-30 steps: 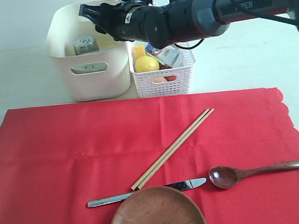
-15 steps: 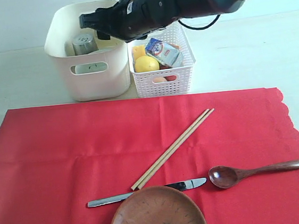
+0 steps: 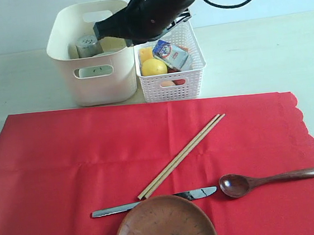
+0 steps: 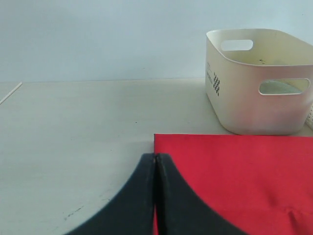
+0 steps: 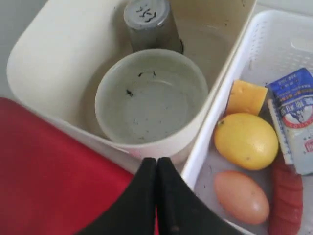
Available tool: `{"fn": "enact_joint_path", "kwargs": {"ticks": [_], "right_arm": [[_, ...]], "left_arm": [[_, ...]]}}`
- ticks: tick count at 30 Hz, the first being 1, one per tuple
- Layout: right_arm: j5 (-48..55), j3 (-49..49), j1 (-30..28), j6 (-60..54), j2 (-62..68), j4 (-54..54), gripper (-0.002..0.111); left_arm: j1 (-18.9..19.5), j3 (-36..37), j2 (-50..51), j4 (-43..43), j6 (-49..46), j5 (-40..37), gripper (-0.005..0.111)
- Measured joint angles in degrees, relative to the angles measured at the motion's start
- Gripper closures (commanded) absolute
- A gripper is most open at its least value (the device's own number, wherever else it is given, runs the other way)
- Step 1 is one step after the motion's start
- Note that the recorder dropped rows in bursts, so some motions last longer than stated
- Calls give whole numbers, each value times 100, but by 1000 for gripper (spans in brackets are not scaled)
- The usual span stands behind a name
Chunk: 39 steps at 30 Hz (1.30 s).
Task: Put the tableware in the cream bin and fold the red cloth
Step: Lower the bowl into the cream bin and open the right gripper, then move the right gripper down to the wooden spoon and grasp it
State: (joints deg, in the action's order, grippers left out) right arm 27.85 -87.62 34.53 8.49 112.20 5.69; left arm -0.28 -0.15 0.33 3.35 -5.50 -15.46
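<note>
Exterior view: the right pincer [image 3: 99,29], pressed together and empty, hangs over the cream bin [image 3: 63,54] at the bench's far edge, where the steel cup [image 3: 86,45] stands. From it the pair of wooden chopsticks [image 3: 181,157] lies toward the near edge, mid-way across the red cloth [image 3: 55,162]. Their long axis slants near-left to far-right. The far end is free, the near end just beside the metal knife [image 3: 154,201] and round brown plate [image 3: 164,229]. The dark wooden spoon [image 3: 270,179] lies apart, toward the right edge. Left wrist view: the left pincer [image 4: 155,164], also pressed together, hangs well above the cloth's far-left corner. Right wrist view: the white speckled bowl [image 5: 151,100] rests in the bin. The right arm is probably nearer.
</note>
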Motion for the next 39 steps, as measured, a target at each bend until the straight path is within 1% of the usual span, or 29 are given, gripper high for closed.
{"fn": "enact_joint_path", "kwargs": {"ticks": [6, 15, 18, 23, 29, 31, 34, 37, 39], "right_arm": [[56, 765, 0, -317, -560, 0, 108], [-32, 2546, 0, -663, -1708, 0, 108], [-50, 3086, 33, -779, -1947, 157, 108], [-199, 3924, 375, -1083, -2075, 427, 108], [-286, 4348, 710, -1136, -2079, 489, 107], [-174, 4348, 726, -1148, -2079, 489, 100], [193, 4348, 735, -1019, -2088, 197, 85], [741, 4359, 735, -367, -2088, -532, 68], [1121, 4380, 735, 149, -2088, -1144, 59]], "left_arm": [[0, 0, 0, 0, 0, 0, 106], [0, 0, 0, 0, 0, 0, 106], [0, 0, 0, 0, 0, 0, 106], [0, 0, 0, 0, 0, 0, 106], [0, 0, 0, 0, 0, 0, 106], [0, 0, 0, 0, 0, 0, 106], [0, 0, 0, 0, 0, 0, 106], [0, 0, 0, 0, 0, 0, 106], [0, 0, 0, 0, 0, 0, 106]]}}
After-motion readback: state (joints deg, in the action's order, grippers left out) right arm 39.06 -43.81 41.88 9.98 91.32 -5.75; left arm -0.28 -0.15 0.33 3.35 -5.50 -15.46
